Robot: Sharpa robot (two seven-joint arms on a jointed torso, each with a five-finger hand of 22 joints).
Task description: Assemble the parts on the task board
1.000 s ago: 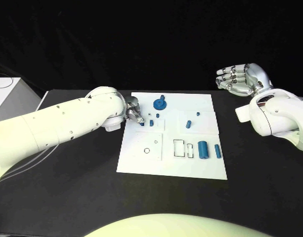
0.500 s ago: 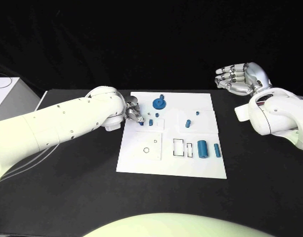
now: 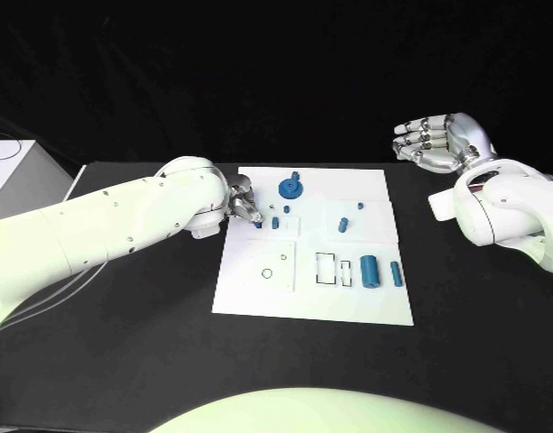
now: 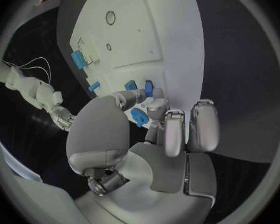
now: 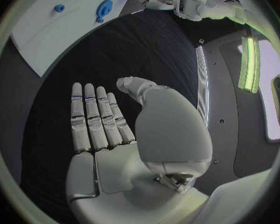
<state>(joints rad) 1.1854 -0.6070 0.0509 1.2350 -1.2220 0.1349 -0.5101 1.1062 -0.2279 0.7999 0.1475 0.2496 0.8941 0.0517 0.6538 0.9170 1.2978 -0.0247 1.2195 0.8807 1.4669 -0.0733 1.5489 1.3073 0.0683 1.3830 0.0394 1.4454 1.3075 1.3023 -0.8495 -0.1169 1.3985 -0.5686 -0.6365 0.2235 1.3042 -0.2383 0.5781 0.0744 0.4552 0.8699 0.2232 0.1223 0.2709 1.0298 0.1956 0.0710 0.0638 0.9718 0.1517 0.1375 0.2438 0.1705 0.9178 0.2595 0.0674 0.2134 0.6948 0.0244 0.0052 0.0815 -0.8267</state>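
At the middle of the black table [image 3: 120, 343] a flat white rectangular task board [image 3: 257, 293] is laid, matte and smooth, marked with thin black outlines of a circle and rectangles. Small glossy blue parts are spread over it: a round gear-like part with an upright stem [image 3: 292, 188] near the board's 12 o'clock edge, short pegs [image 3: 344, 225] around the centre, and two longer cylinders [image 3: 371, 271] lying side by side toward 4 o'clock.

At the board's 10 o'clock corner the left hand [image 3: 244, 206] is held low over the plate, its silver fingers bent down among two small blue pegs [image 4: 140, 87]. In the left wrist view a blue piece [image 4: 139, 116] is seen right against the fingertips, but whether it is pinched cannot be told.

Off the board, toward 2 o'clock from it and well apart, the right hand [image 3: 440, 142] is raised above the table, palm open, fingers straight and side by side, nothing held.
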